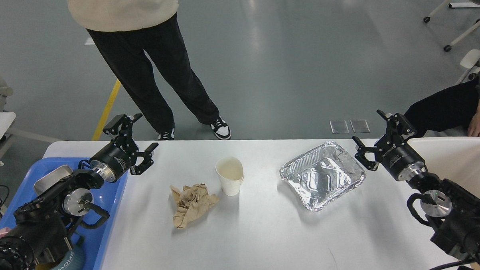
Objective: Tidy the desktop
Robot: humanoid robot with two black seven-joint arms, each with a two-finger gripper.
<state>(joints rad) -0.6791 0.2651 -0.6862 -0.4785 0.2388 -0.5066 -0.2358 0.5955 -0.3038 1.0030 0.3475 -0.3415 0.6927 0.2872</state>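
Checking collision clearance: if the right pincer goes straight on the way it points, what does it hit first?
Nothing, apparently: the open right pincer points up-left, above the desktop's far edge, past the foil tray. Depth is unclear.

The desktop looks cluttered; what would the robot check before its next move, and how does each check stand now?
1. Left gripper free: ok, jaws open, holding nothing.
2. Right gripper free: ok, jaws open, empty.
3. Paper cup upright on the desktop: ok; contents, cannot tell.
4. Crumpled brown paper unobstructed: ok, lying apart from the cup.
5. Foil tray empty: ok, nothing inside.
6. Blue tray has room: cannot tell, the left arm hides much of it.
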